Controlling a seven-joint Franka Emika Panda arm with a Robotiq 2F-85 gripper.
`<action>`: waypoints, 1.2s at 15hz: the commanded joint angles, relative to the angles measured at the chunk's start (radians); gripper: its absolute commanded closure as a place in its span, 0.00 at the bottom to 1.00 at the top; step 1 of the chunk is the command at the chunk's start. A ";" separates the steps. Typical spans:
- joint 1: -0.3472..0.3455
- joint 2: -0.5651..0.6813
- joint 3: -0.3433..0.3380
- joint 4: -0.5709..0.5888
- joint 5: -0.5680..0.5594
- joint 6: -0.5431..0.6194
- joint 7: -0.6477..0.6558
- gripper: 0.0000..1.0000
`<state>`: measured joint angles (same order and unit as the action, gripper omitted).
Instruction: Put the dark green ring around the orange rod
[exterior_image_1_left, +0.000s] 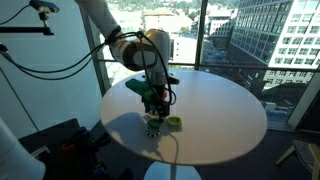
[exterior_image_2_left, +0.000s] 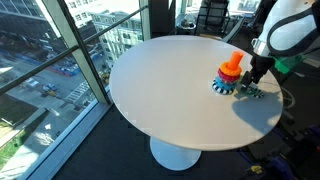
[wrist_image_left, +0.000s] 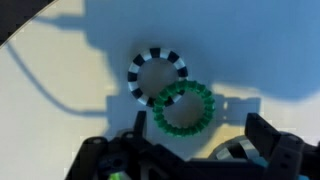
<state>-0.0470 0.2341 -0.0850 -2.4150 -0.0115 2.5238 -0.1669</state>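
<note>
The dark green ring (wrist_image_left: 183, 107) lies flat on the white table, with its edge overlapping a black-and-white striped ring (wrist_image_left: 158, 75). It shows small beside the gripper in an exterior view (exterior_image_2_left: 249, 93). The orange rod (exterior_image_2_left: 231, 63) stands upright near the table's far edge, with orange, red and blue rings on it and a black-and-white striped ring round its base. It is out of the wrist view. My gripper (wrist_image_left: 198, 135) hangs just above the table, open and empty. Its fingers stand to either side, nearer the camera than the green ring. It is next to the rod in an exterior view (exterior_image_2_left: 256, 80).
A bright yellow-green ring (exterior_image_1_left: 172, 123) lies on the round white table (exterior_image_1_left: 215, 110) near the gripper. Another striped ring (wrist_image_left: 240, 150) shows between the fingers at the bottom of the wrist view. Glass walls stand close behind the table.
</note>
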 joint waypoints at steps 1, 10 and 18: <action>-0.022 0.042 0.010 0.032 -0.020 0.011 -0.022 0.00; -0.020 0.075 0.011 0.055 -0.051 0.004 -0.024 0.13; -0.026 0.078 0.012 0.053 -0.048 0.005 -0.028 0.10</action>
<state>-0.0531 0.3019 -0.0829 -2.3780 -0.0446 2.5302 -0.1816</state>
